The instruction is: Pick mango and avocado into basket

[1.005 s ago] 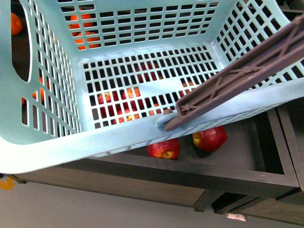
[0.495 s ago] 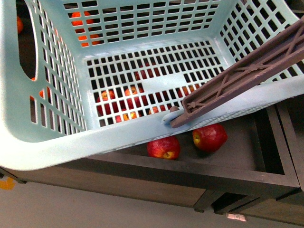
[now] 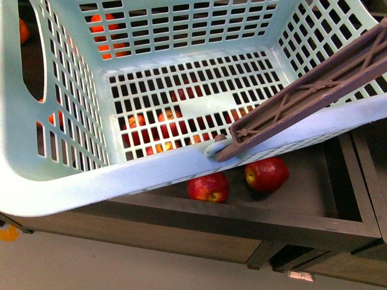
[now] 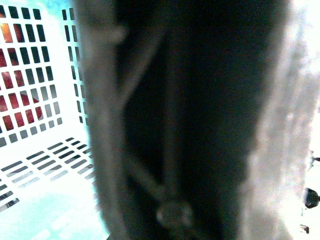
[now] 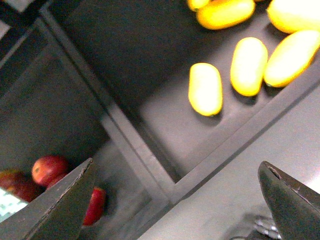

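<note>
The light teal basket fills the front view, held tilted above a dark shelf, with nothing inside it. Its brown handle slants across the right side. In the left wrist view the handle is a dark blur right against the camera, with my left gripper shut on it and its fingers not distinguishable. My right gripper is open over a shelf edge, with nothing between its fingers. Several yellow mangoes lie in a dark bin beyond it; the nearest mango is apart from the fingers. The avocado is out of view.
Two red apples lie in a dark wooden bin under the basket, and more show through its slots. Oranges show through the far wall. Red apples fill the bin beside the mangoes, past a divider.
The basket has shifted slightly, its near rim higher in the picture, so the two apples below show more fully. Almost nothing moved in the last half second.
</note>
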Motion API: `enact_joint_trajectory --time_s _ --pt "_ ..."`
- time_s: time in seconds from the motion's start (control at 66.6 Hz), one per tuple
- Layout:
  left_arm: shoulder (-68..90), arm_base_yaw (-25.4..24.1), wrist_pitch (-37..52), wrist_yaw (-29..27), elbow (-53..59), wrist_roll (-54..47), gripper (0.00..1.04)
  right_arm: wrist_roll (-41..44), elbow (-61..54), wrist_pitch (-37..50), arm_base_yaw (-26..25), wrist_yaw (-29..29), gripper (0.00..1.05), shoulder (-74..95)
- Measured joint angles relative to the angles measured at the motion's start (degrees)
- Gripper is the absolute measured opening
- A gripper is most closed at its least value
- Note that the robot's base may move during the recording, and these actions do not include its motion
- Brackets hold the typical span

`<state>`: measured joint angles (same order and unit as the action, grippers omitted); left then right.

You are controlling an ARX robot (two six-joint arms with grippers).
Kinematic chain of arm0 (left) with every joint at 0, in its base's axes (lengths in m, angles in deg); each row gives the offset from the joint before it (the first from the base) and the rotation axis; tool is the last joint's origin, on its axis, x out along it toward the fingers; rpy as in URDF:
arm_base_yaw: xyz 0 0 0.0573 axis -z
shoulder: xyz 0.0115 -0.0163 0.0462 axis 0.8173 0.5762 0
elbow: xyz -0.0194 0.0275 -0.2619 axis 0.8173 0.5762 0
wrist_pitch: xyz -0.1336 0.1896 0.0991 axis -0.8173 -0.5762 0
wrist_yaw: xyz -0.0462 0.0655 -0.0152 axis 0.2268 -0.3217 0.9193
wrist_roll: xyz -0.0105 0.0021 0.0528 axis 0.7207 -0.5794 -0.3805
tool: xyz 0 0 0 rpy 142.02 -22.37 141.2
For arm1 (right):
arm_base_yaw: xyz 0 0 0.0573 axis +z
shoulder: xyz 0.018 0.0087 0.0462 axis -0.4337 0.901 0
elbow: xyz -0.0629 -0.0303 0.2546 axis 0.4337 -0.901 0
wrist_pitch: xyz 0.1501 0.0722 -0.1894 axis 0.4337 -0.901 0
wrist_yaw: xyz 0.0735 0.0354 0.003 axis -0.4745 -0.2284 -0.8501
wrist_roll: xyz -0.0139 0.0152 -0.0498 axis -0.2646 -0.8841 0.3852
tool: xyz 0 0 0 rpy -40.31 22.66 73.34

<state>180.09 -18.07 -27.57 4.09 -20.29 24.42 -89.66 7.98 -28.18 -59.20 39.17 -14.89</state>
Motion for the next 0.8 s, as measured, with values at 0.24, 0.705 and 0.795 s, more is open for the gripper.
enact_joint_trajectory --time_s 0.24,0.705,0.795 --pt "0.0 0.0 0.0 0.3 0.0 0.1 0.13 -7.0 10.6 9.3 -0.2 2.8 0.96 28.8" --pt "0.0 0.0 0.0 0.2 0.0 0.0 0.13 -21.2 31.6 8.1 1.7 3.5 0.96 65.6" --pt "0.0 0.0 0.0 0.2 0.0 0.0 0.13 -22.3 34.1 7.4 2.0 3.3 0.96 68.0"
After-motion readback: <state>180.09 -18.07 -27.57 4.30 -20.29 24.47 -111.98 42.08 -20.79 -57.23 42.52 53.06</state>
